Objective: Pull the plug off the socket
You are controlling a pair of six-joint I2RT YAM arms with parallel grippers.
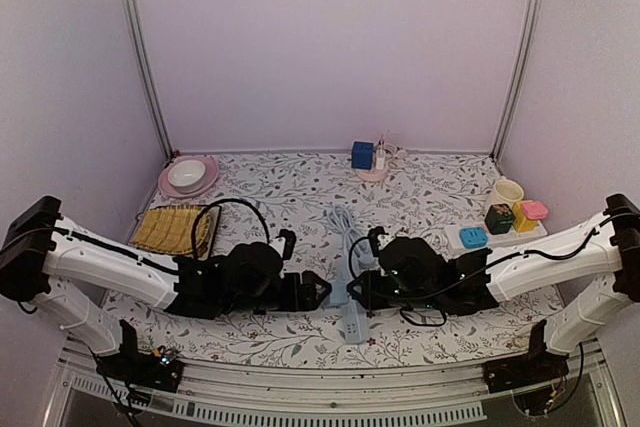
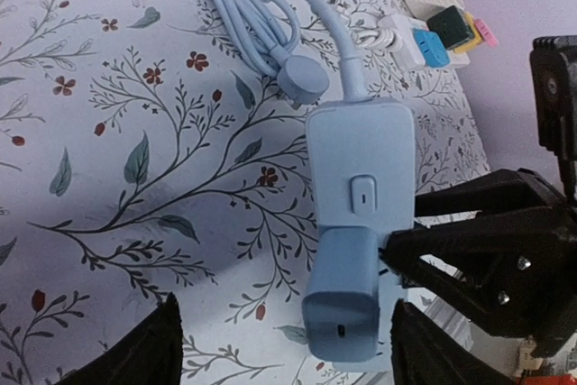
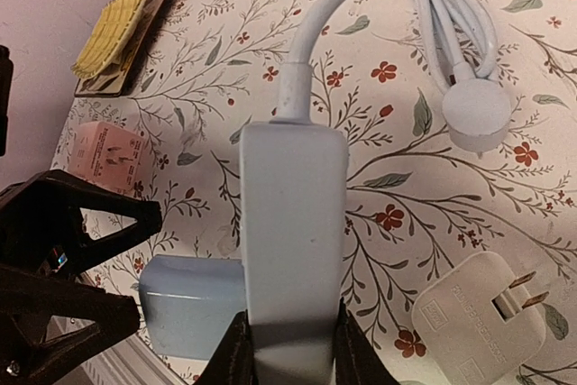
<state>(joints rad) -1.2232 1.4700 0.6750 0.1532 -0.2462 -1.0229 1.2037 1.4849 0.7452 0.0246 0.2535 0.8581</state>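
On floral cloth (image 1: 290,187), right tool (image 3: 290,353) clamps the socket strip (image 3: 293,223), left tool (image 2: 288,349) gapes around its plug (image 2: 341,299), loose adapter (image 3: 478,313) nearby.

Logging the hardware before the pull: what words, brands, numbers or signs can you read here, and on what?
Nothing reads clearly.
white plug adapter: embossed print on its face, too blurred to read.
pink adapter: faint markings, unreadable.
power strip: a small bar mark on its button, no letters.
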